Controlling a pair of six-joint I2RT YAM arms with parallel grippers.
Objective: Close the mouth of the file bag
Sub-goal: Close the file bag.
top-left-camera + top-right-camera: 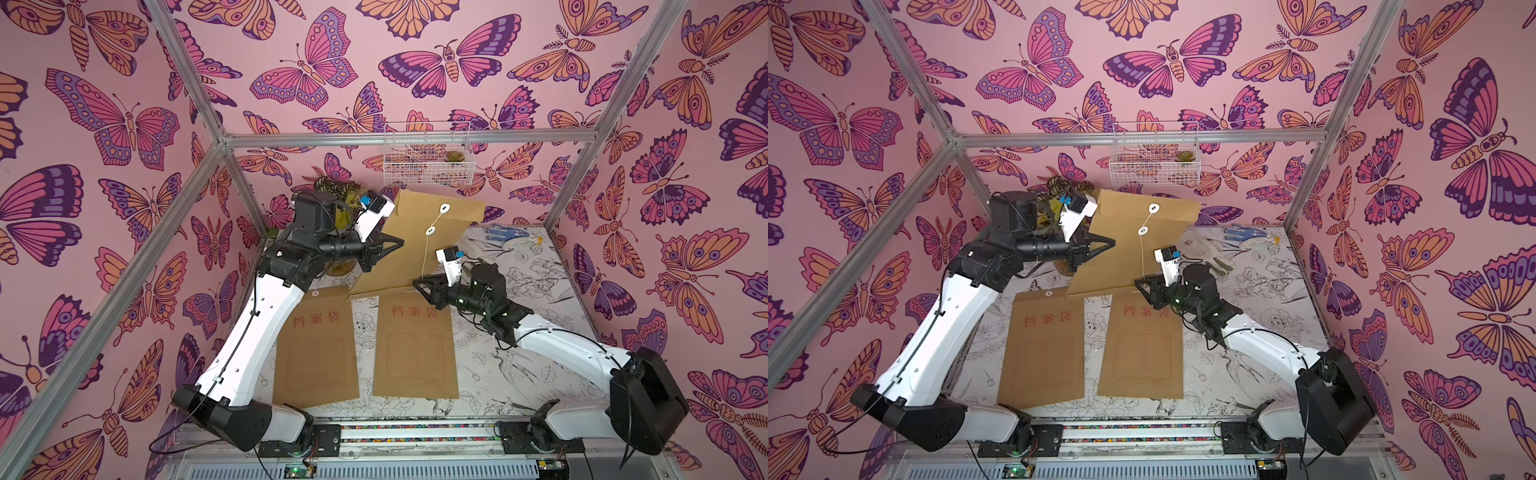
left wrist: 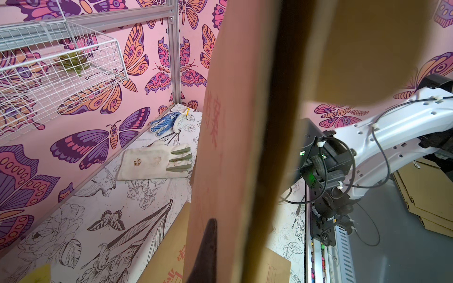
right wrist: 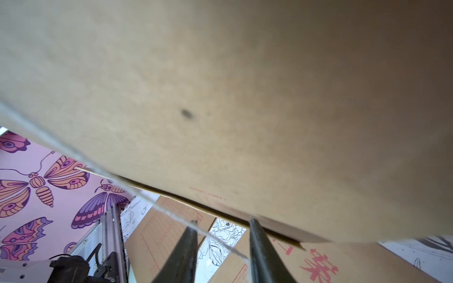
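Observation:
In both top views a brown file bag (image 1: 409, 257) (image 1: 1121, 257) hangs tilted above the table, mouth end toward the back wall. My left gripper (image 1: 400, 242) (image 1: 1112, 242) is shut on its left edge; in the left wrist view one dark finger (image 2: 208, 245) lies flat on the bag (image 2: 232, 122). Two white discs (image 1: 445, 207) (image 1: 432, 230) sit near the bag's top. A thin white string (image 1: 426, 253) drops from them to my right gripper (image 1: 415, 284) (image 1: 1137, 283) at the lower edge. In the right wrist view the right gripper (image 3: 223, 221) is open, and the string (image 3: 159, 203) runs across the gap.
Two more file bags (image 1: 316, 349) (image 1: 415, 345) lie flat on the patterned table. A white glove (image 2: 154, 161) and a blue-dotted glove (image 1: 505, 235) lie at the back right. A wire basket (image 1: 428, 160) hangs on the back wall. A potted plant (image 1: 332, 187) stands behind the left arm.

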